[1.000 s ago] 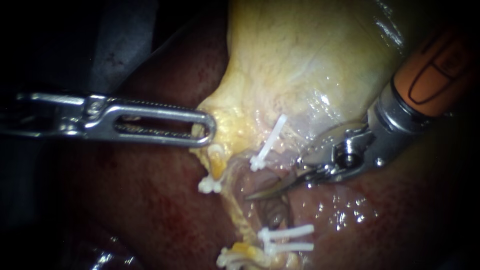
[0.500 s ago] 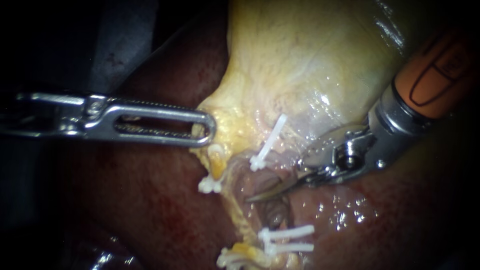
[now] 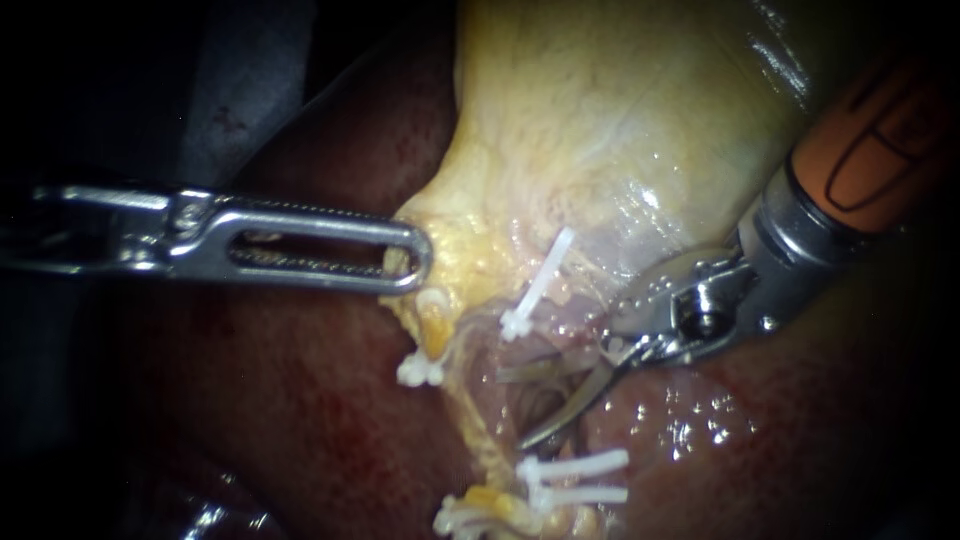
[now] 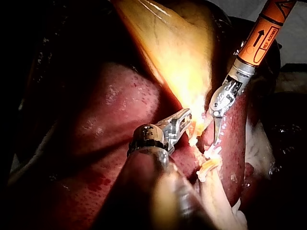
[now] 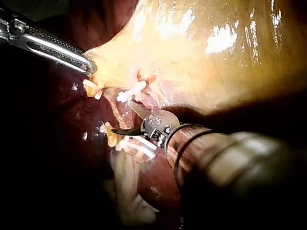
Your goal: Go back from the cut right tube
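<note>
The retreat looks barely begun. My right instrument [image 3: 512,410] shows two curved blades spread apart with nothing gripped. They lie at the gap in the right tube [image 3: 545,340], between the single white clip [image 3: 540,285] at 12 o'clock of the blades and the paired clips [image 3: 575,478] at 6 o'clock. I cannot tell whether the tube is fully parted, because the blades cover the spot. What is left, I judge, is drawing the shaft away toward 2 o'clock. My left instrument [image 3: 415,262] is clamped on the gallbladder [image 3: 600,120] edge at 9 o'clock, apart from the blades
</note>
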Robot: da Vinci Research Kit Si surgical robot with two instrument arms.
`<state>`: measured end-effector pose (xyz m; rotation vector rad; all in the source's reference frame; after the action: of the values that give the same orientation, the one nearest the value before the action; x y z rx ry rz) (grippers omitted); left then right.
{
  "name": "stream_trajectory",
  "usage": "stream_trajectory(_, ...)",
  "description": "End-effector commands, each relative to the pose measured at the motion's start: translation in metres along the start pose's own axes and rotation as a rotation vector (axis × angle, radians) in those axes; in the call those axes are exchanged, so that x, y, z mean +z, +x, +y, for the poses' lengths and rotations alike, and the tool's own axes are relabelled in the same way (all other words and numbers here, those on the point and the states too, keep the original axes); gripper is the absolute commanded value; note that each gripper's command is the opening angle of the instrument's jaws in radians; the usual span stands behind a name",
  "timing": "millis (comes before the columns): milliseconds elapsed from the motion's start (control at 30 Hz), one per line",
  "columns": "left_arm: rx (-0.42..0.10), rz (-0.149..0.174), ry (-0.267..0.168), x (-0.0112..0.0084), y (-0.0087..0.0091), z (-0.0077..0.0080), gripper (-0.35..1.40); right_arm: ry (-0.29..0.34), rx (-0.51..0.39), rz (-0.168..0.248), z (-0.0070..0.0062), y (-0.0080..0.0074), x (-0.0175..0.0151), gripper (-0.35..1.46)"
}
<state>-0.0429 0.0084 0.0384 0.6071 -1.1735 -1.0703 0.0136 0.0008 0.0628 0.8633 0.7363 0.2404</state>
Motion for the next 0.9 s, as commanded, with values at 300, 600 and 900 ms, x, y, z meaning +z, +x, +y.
stream_trajectory(300, 0.0, 0.0, 0.0, 0.0, 0.0, 0.0, -0.35, 0.008, -0.004, 0.011, -0.0009, -0.0006, -0.002, 0.81)
stream_trajectory(600, 0.001, -0.001, -0.001, 0.0001, 0.0001, 0.0001, -0.35, -0.014, -0.024, 0.047, -0.0024, -0.0006, -0.0065, 0.79)
stream_trajectory(900, 0.001, 0.0, 0.0, 0.0003, 0.0002, 0.0001, -0.35, -0.077, -0.072, 0.088, -0.0034, -0.0003, -0.0135, 0.79)
